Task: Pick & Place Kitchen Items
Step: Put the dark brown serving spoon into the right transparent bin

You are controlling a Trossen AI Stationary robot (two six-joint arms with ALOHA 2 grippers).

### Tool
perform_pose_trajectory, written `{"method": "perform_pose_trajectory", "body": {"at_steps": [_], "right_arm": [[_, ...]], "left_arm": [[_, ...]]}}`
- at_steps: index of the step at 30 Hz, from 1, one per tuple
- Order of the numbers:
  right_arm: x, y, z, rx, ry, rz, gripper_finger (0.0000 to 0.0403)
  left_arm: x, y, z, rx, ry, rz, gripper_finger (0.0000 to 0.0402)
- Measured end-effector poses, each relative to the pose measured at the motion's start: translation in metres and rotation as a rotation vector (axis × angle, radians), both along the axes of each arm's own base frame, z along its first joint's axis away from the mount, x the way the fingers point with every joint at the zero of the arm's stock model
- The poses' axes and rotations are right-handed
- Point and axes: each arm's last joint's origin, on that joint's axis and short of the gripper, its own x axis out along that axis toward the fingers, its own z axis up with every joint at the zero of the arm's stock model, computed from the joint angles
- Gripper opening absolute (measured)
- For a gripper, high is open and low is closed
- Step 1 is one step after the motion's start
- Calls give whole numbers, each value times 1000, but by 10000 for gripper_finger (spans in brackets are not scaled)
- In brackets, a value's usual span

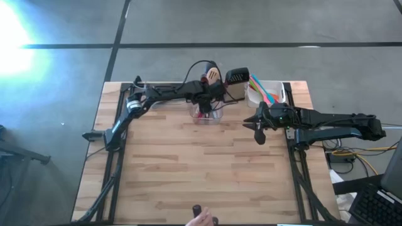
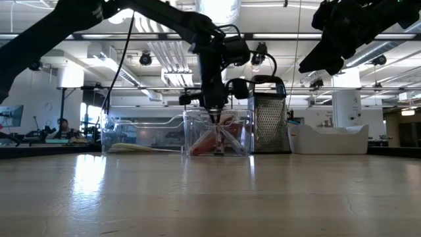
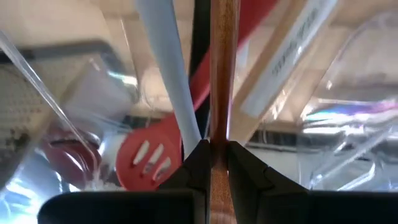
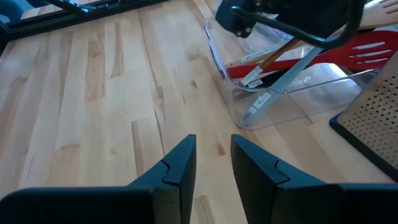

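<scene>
Fingers [image 3: 214, 163] pinch wooden spoon [image 3: 222, 74].

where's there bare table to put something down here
The wood in front of the clear tub is bare across the table's width. The right gripper hangs empty over it. The back edge is crowded: clear tub with the left gripper shut on a wooden handle, grater, white tub.

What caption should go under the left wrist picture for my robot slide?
Left end effector shut on a wooden handle, above a clear tub holding a red slotted spatula.
</scene>
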Motion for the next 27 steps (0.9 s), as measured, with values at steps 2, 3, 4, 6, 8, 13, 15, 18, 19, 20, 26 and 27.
{"method": "perform_pose_trajectory", "body": {"at_steps": [2, 3, 4, 6, 8, 13, 15, 18, 19, 20, 26, 27], "right_arm": [[0, 0, 0, -1, 0, 0, 92], [0, 0, 0, -1, 0, 0, 90], [0, 0, 0, 0, 0, 0, 88], [0, 0, 0, 1, 0, 0, 84], [0, 0, 0, 1, 0, 0, 79], [0, 0, 0, 3, -1, -1, 70], [0, 0, 0, 3, -1, -1, 69], [0, 0, 0, 3, -1, -1, 70], [0, 0, 0, 3, -1, -1, 71], [0, 0, 0, 3, -1, -1, 73], [0, 0, 0, 3, 0, -1, 84], [0, 0, 0, 3, -1, -1, 86]], "left_arm": [[1, -2, -1, -27, -14, -6, 33], [1, -3, -1, -35, -17, -8, 33], [1, -4, -2, -40, -18, -6, 33], [0, -5, -6, -41, -5, -5, 33], [-1, -5, -10, -45, 8, -4, 33], [-2, -5, -19, -42, 22, -6, 43], [-2, -5, -21, -40, 19, -9, 63], [0, -6, -21, -35, 1, -10, 92], [1, -6, -20, -33, -11, -7, 100], [2, -5, -20, -30, -27, -4, 107], [4, -7, -15, -27, -78, 9, 128], [4, -8, -12, -26, -83, 8, 128]]}}
